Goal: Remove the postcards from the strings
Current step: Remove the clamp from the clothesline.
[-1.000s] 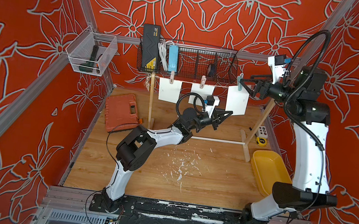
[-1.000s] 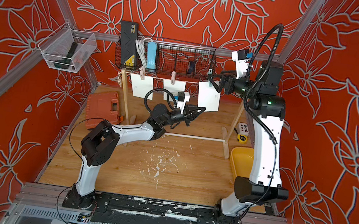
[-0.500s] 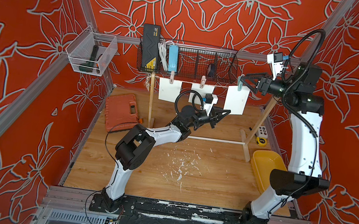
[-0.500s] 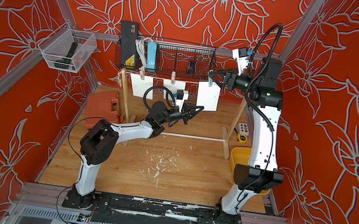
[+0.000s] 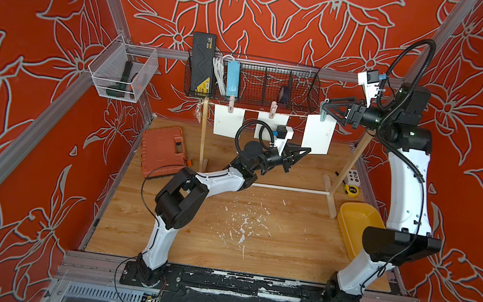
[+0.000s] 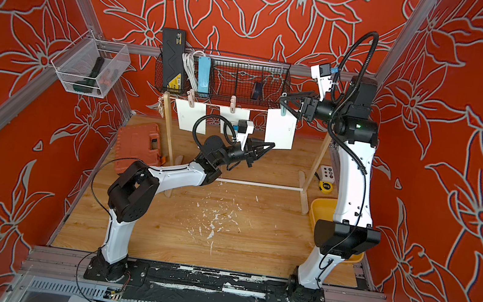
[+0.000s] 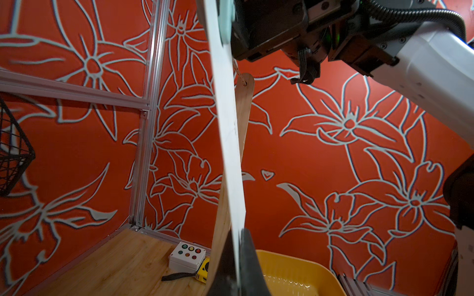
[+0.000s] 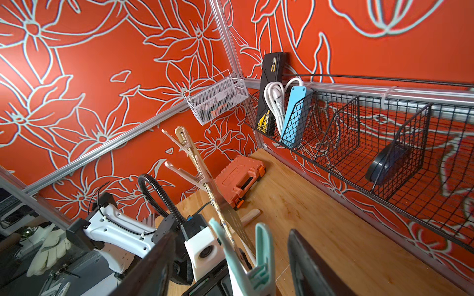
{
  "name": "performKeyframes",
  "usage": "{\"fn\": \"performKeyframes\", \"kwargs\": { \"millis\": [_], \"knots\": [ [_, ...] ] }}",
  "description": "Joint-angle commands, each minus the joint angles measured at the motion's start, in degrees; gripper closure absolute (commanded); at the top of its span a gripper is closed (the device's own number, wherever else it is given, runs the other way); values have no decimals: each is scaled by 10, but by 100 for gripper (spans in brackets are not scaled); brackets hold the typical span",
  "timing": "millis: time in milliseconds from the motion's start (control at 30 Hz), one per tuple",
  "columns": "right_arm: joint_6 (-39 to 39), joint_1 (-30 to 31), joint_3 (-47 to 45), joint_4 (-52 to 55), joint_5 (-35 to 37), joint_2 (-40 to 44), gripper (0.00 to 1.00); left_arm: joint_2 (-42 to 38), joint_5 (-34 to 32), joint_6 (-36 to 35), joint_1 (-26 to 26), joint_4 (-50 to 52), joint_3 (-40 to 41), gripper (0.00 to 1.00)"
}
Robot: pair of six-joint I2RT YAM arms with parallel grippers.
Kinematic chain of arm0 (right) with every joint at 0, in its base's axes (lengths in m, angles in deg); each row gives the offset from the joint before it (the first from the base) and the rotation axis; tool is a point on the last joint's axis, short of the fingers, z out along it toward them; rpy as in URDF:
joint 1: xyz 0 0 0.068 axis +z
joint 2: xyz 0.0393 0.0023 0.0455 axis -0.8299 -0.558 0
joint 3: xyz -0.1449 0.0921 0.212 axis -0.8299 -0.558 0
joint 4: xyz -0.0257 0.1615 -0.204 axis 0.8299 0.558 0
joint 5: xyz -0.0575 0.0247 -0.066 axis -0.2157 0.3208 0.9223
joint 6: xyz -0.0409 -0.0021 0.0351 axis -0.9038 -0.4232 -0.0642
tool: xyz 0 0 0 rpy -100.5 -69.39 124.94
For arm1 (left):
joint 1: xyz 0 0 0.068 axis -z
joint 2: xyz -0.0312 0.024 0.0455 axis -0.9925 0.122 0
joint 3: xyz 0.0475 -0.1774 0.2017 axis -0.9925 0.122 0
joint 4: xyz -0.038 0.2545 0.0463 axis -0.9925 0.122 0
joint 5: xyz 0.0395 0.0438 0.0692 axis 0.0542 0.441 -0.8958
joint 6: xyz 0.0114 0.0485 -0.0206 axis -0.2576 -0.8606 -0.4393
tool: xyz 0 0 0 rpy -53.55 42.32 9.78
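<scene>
Three postcards (image 5: 227, 121) hang pegged to the string (image 5: 295, 114). The left pincer (image 5: 307, 150) is clenched on the rightmost postcard (image 5: 317, 135), at its lower corner, probably so it cannot drop. The right pincer (image 5: 324, 108) straddles its teal clothespeg (image 8: 265, 246), released, seemingly ready to squeeze it open.

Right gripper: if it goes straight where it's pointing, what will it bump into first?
Probably the mint-green clothespeg on the rightmost postcard; the right gripper has open jaws either side of it.
</scene>
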Motion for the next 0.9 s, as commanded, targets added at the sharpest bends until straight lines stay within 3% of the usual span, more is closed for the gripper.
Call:
{"fn": "performKeyframes", "kwargs": {
  "millis": [0, 167, 400, 600, 867],
  "knots": [
    [9, 6, -5, -26, -26, -7, 29, -24, 13, 5, -2, -11, -14, 100],
    [6, 12, -6, -24, -26, -10, 28, -24, 15, 6, -2, -11, -14, 100],
    [-3, 18, -11, -19, -33, -14, 37, -25, 17, 8, -5, -11, -12, 100],
    [-6, 19, -14, -18, -40, -13, 35, -25, 19, 12, -7, -12, -10, 100],
    [-25, 18, -9, 5, -25, -18, 42, -26, 22, 21, -9, -22, -6, 100]
  ]
}}
